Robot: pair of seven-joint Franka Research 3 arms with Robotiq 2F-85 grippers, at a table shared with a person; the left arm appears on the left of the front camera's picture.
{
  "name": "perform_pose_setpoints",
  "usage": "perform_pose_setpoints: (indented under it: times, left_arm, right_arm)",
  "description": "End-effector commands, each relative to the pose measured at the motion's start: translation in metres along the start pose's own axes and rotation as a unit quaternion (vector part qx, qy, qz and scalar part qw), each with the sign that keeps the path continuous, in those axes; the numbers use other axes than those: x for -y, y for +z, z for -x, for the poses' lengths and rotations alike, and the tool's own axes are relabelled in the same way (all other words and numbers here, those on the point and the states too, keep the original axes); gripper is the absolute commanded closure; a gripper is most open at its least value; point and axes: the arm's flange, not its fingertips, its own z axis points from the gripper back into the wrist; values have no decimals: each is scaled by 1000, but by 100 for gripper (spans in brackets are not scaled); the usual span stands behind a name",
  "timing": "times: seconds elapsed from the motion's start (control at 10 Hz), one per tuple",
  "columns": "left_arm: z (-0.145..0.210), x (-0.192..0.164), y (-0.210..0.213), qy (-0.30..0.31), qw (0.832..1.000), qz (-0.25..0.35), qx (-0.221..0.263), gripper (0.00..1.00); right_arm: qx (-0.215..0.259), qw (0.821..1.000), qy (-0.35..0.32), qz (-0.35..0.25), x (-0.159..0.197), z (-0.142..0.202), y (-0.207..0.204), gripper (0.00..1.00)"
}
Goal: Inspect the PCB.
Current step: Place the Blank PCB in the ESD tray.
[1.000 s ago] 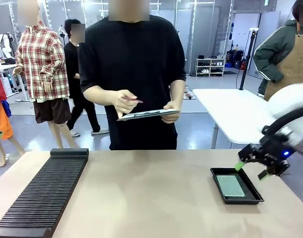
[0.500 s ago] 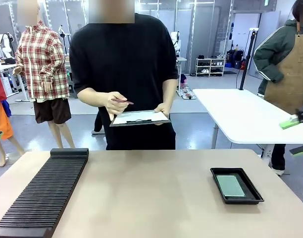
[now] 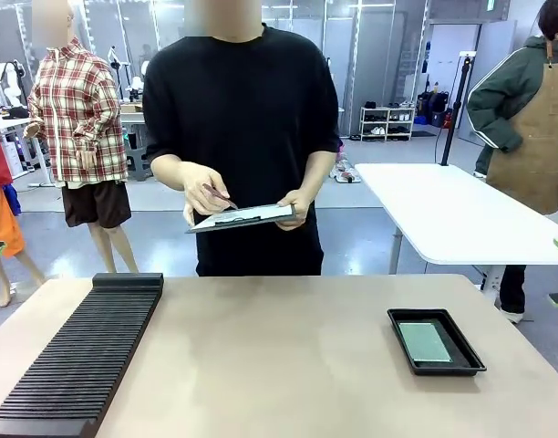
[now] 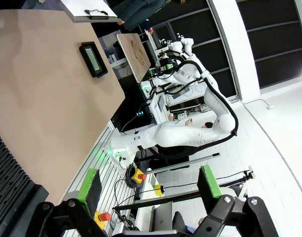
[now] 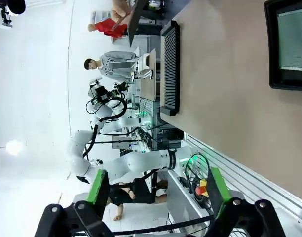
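Both my pincers, left (image 4: 148, 190) and right (image 5: 153, 192), stand wide and hold nothing. The PCB (image 3: 424, 341) lies flat in a black tray (image 3: 402, 342) on the counter (image 3: 261, 365). The person across holds a clipboard (image 3: 242, 217).

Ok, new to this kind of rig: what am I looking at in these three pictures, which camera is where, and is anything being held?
The front view looks across a tan table at a person holding a clipboard and a pen. On the table sit a black tray with the green PCB lying in it, and a long ribbed black rack.

The other two pictures come from cameras on the robot's wrists, so they are rolled sideways. The left gripper and the right gripper rise from the bottom edge, each with two green-padded fingers. Both are open, hold nothing and are off the table's edge. The right wrist view shows the PCB at its top right corner.
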Motion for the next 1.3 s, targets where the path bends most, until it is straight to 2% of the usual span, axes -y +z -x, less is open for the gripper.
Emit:
perform_pose_setpoints:
  times: [0.0, 0.1, 1.2]
  left_arm:
    - [-3, 3, 2, -1, 1000, 4, -5, 0]
    - [-3, 3, 2, -1, 1000, 4, -5, 0]
    - [-3, 3, 2, -1, 1000, 4, -5, 0]
  right_arm:
    - [9, 1000, 23, 0, -9, 3, -5, 0]
    - [0, 1000, 0, 0, 0, 0, 0, 0]
    - [0, 1000, 0, 0, 0, 0, 0, 0]
